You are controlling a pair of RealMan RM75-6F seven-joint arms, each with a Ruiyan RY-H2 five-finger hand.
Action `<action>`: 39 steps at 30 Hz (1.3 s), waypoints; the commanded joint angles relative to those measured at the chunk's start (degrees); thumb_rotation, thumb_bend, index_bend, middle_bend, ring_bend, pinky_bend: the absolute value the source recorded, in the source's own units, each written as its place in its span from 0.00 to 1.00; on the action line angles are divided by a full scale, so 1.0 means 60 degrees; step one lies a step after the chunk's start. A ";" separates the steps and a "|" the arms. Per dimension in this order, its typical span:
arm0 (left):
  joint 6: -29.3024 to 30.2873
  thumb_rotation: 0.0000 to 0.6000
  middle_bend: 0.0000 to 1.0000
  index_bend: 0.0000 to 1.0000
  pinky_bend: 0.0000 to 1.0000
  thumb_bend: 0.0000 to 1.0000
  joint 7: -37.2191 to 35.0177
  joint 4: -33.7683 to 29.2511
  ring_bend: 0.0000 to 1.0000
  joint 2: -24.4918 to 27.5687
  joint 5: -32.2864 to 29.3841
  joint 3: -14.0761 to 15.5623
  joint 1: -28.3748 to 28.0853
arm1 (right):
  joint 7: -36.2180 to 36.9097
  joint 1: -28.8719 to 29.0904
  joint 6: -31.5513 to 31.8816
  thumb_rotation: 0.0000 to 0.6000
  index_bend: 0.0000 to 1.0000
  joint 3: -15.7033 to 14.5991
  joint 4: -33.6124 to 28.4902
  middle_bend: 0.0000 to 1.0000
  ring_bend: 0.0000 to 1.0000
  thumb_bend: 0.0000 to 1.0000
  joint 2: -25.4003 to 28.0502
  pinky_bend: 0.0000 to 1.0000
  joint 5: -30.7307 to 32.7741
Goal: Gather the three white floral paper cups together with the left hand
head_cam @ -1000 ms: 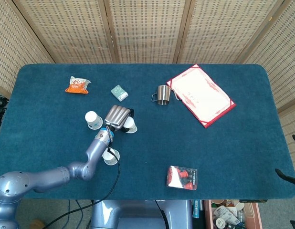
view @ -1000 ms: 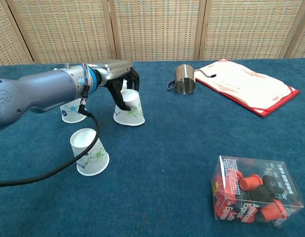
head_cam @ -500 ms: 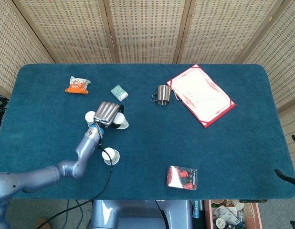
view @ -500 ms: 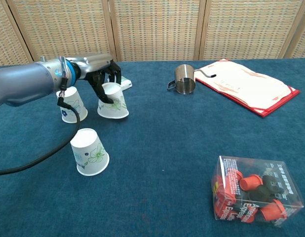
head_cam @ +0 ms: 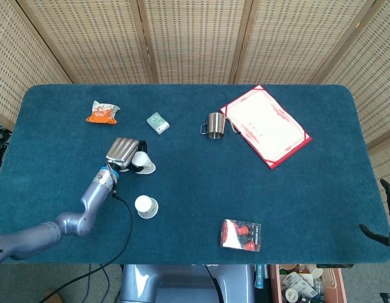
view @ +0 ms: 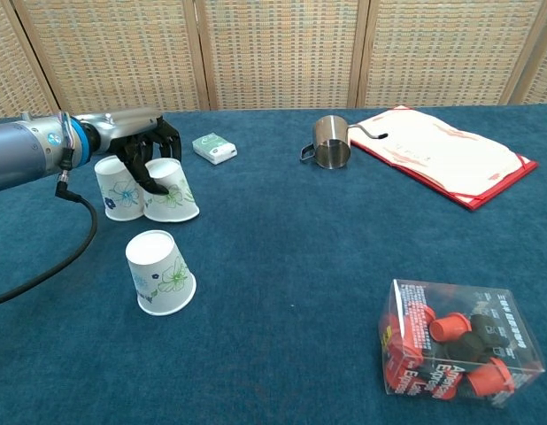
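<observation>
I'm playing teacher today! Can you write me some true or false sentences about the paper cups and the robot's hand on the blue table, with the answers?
1. All three white floral paper cups touch each other. False: two stand together; the third cup stands apart, nearer the camera.
2. The left hand touches a cup. True.
3. The cups stand upside down. True.
4. The shiny metal mug lies on its side. False: it stands upright.
5. The clear plastic box of red pieces sits beside the cups. False: it is far to the right.

A steel mug (view: 331,152) sits beside a red-bordered certificate (view: 443,152); a clear box (view: 459,353) holds red parts.
</observation>
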 commanded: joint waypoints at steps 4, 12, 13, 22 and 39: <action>-0.0065 1.00 0.46 0.49 0.42 0.26 -0.0201 0.0159 0.50 -0.0005 0.0257 0.0027 0.0063 | 0.0011 0.0001 -0.0006 1.00 0.00 0.0001 0.0002 0.00 0.00 0.00 0.0002 0.00 0.0009; -0.0124 1.00 0.00 0.00 0.01 0.25 -0.0778 -0.0103 0.00 0.0253 0.0957 0.0076 0.0186 | 0.0073 -0.0009 -0.0004 1.00 0.00 0.0006 0.0002 0.00 0.00 0.00 0.0037 0.00 0.0025; -0.0135 1.00 0.00 0.00 0.00 0.25 -0.0803 -0.0194 0.00 0.0343 0.1040 0.0091 0.0196 | 0.0078 -0.0010 -0.0003 1.00 0.00 0.0004 -0.0004 0.00 0.00 0.00 0.0042 0.00 0.0022; 0.0487 1.00 0.00 0.00 0.00 0.25 -0.1129 -0.1681 0.00 0.1304 0.1790 -0.0085 0.0398 | 0.0114 -0.0034 0.0044 1.00 0.00 -0.0008 -0.0078 0.00 0.00 0.00 0.0089 0.00 -0.0017; 0.2120 1.00 0.09 0.03 0.15 0.25 -0.1049 -0.4941 0.14 0.3801 0.5460 0.1728 0.1664 | 0.0079 -0.0032 0.0070 1.00 0.00 -0.0063 -0.0132 0.00 0.00 0.00 0.0084 0.00 -0.0138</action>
